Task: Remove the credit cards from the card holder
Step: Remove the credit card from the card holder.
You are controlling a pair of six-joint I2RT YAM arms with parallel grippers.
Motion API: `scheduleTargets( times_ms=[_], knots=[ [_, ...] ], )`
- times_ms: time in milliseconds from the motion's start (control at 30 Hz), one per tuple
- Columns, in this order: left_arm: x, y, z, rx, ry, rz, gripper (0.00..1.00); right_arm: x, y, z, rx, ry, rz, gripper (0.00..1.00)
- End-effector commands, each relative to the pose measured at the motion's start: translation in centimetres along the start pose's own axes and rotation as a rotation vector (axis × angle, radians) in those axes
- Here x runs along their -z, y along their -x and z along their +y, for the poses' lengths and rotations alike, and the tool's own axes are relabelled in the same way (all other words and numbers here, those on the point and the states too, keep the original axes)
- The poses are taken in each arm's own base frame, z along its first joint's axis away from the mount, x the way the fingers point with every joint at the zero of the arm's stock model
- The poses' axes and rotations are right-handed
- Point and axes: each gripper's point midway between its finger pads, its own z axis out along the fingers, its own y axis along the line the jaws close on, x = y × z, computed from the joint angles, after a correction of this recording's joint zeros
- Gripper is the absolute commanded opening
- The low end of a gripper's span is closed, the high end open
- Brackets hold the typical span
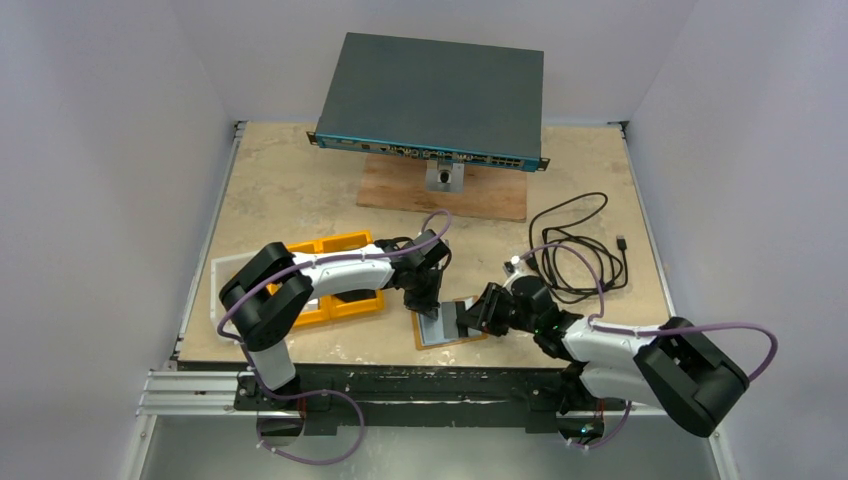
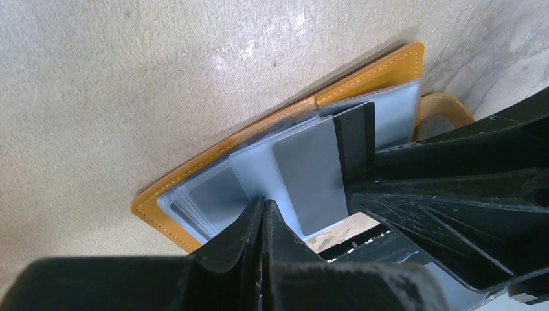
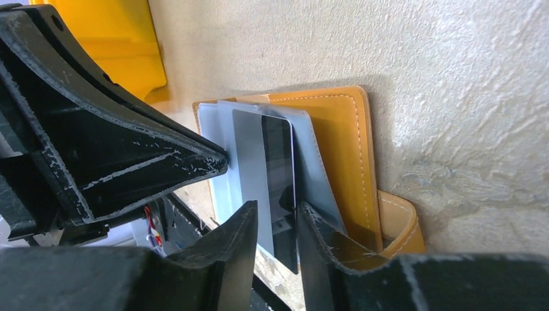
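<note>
The tan-orange card holder (image 1: pixel 470 338) lies open near the table's front edge, its clear sleeves fanned out. My left gripper (image 1: pixel 428 306) is shut, its tips (image 2: pixel 265 204) pinching the edge of a clear sleeve (image 2: pixel 252 168). A grey-silver credit card (image 2: pixel 305 175) with a dark stripe sticks partly out of that sleeve. My right gripper (image 1: pixel 480 313) is open, its jaws (image 3: pixel 277 217) on either side of the card's (image 3: pixel 249 162) free end without closing on it. The holder's orange cover (image 3: pixel 336 149) lies behind. More cards sit in the lower sleeves (image 2: pixel 217 194).
A yellow-orange compartment tray (image 1: pixel 335 245) sits under the left arm and shows in the right wrist view (image 3: pixel 123 45). A black cable (image 1: pixel 580 250) coils at the right. A network switch (image 1: pixel 435 95) on a wooden board (image 1: pixel 445 190) stands at the back. The table edge is just below the holder.
</note>
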Motion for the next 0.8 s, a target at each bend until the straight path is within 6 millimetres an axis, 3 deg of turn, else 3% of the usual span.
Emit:
scheduleTargets(
  times_ms=[0,133,300,533,767],
  knots=[
    [-1.4,-2.1,4.8,-0.008,0.191,0.069,0.0,-0.4,-0.6,-0.7,-0.001,-0.005,0.026,0.26],
    [-1.4,-2.2,5.1,-0.005,0.202,0.07,0.0,-0.3,-0.4,-1.2,-0.013,-0.026,0.017,0.12],
    [-1.3,-2.5,5.6,-0.003,0.219,0.074,0.0,0.6,0.5,-2.3,-0.014,-0.076,-0.031,0.04],
    [-1.3,-2.9,6.0,0.003,0.216,0.076,0.0,2.0,1.5,-2.7,0.002,-0.12,-0.081,0.0],
    [-1.0,-2.1,4.7,-0.01,0.162,0.059,0.0,2.8,2.5,-0.7,0.021,-0.095,-0.1,0.0]
  ],
)
